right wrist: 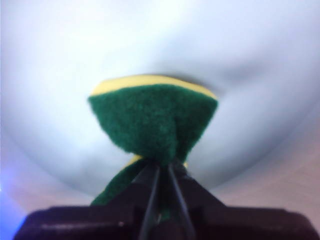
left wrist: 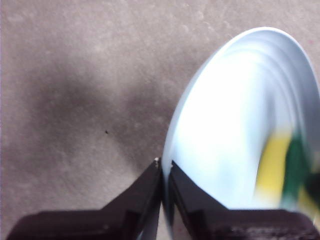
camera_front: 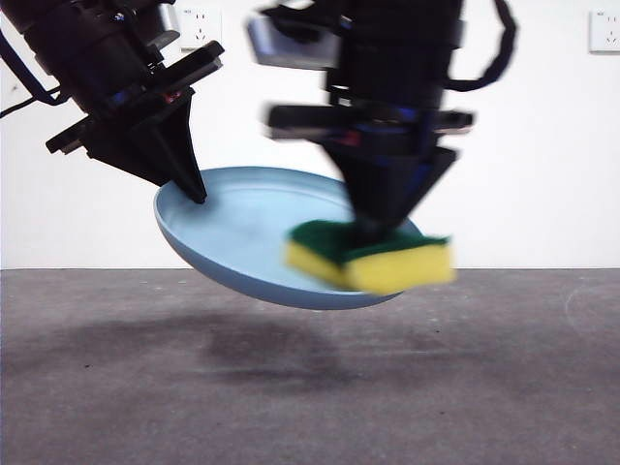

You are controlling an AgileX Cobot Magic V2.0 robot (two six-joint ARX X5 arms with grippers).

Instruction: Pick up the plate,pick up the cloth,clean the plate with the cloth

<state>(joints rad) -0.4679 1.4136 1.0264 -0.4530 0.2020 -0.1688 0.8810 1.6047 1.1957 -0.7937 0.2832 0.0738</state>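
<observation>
Yellow-green cloth (camera_front: 373,256) pinched in right gripper (right wrist: 162,167), pressed flat against plate (camera_front: 242,228); plate rim clamped by left gripper (left wrist: 164,167), held tilted above tabletop (camera_front: 310,387).

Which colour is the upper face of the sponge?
Dark green, over yellow foam; the sponge shows it best in the right wrist view.

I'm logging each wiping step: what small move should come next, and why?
Probably sweep the right gripper so the sponge rubs across the plate. The left gripper already holds the plate's rim off the table, tilted, and the sponge's yellow side faces the plate.
</observation>
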